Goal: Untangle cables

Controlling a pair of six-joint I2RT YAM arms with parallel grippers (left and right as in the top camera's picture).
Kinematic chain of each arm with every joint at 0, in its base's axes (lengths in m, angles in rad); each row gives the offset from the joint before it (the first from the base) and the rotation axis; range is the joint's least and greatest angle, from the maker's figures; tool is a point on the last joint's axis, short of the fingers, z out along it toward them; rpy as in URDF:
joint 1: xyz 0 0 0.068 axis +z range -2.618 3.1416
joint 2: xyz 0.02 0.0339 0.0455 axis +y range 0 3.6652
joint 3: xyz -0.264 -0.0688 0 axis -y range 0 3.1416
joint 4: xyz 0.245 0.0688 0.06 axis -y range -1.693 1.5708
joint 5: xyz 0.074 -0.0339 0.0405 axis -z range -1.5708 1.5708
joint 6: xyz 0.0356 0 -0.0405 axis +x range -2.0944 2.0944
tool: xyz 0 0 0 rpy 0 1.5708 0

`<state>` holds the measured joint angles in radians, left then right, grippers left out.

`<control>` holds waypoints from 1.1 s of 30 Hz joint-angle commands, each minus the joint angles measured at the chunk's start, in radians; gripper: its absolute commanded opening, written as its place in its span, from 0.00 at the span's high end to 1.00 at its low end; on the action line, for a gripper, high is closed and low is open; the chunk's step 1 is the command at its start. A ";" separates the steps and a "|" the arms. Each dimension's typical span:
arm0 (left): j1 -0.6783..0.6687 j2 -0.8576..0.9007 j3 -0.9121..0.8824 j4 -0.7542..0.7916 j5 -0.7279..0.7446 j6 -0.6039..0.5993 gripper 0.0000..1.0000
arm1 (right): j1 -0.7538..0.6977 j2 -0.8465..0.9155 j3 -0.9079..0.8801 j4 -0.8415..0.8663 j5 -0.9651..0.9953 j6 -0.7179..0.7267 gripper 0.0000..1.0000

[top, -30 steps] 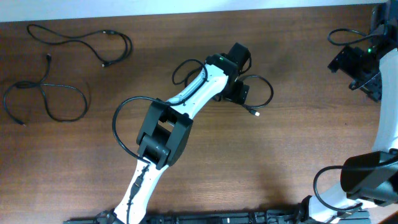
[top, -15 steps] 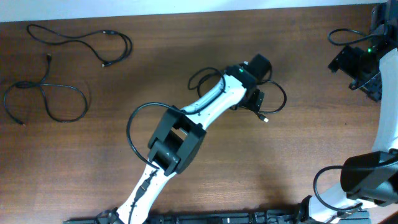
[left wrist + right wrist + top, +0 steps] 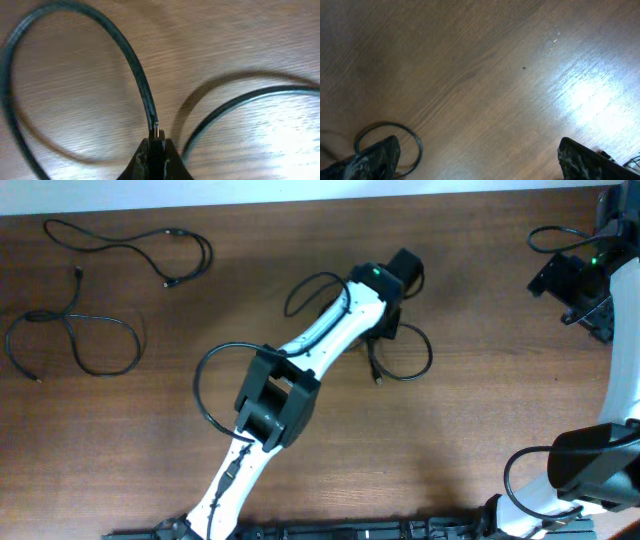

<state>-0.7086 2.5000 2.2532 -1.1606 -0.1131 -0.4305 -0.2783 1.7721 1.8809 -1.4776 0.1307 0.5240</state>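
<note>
One thin black cable [image 3: 430, 355] lies as a loop on the brown table by the middle, its plug end [image 3: 377, 380] pointing toward the front. My left gripper [image 3: 386, 330] is down on this loop. In the left wrist view the left gripper [image 3: 156, 145] is shut on the cable [image 3: 135, 65], which arcs away up and to the left. Two more cables lie apart at the far left: one [image 3: 130, 248] near the back edge, the other [image 3: 75, 340] below it. My right gripper [image 3: 575, 285] hovers at the back right, open [image 3: 482, 162] over bare wood.
The left arm [image 3: 270, 395] stretches diagonally from the front edge to the table's middle, with its own thicker black wires [image 3: 300, 290] looping beside it. A black wire loop [image 3: 387, 145] of the right arm shows near the right gripper's left finger.
The left gripper has gone from open to shut on the middle cable. It swung right, then back left, and the loop's plug end now lies further left.
</note>
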 commanded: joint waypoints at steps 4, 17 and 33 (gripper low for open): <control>0.200 0.003 0.402 -0.233 0.109 0.011 1.00 | -0.004 0.001 0.004 0.000 0.005 0.006 0.02; -0.098 0.006 -0.012 -0.033 0.259 -0.010 0.03 | -0.003 0.001 0.004 0.000 0.005 0.006 0.02; -0.150 0.017 -0.177 0.031 0.123 0.035 1.00 | -0.004 0.001 0.004 0.000 0.005 0.006 0.02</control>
<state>-0.8516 2.4752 2.1155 -1.1313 0.0181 -0.4004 -0.2783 1.7721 1.8809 -1.4773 0.1307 0.5236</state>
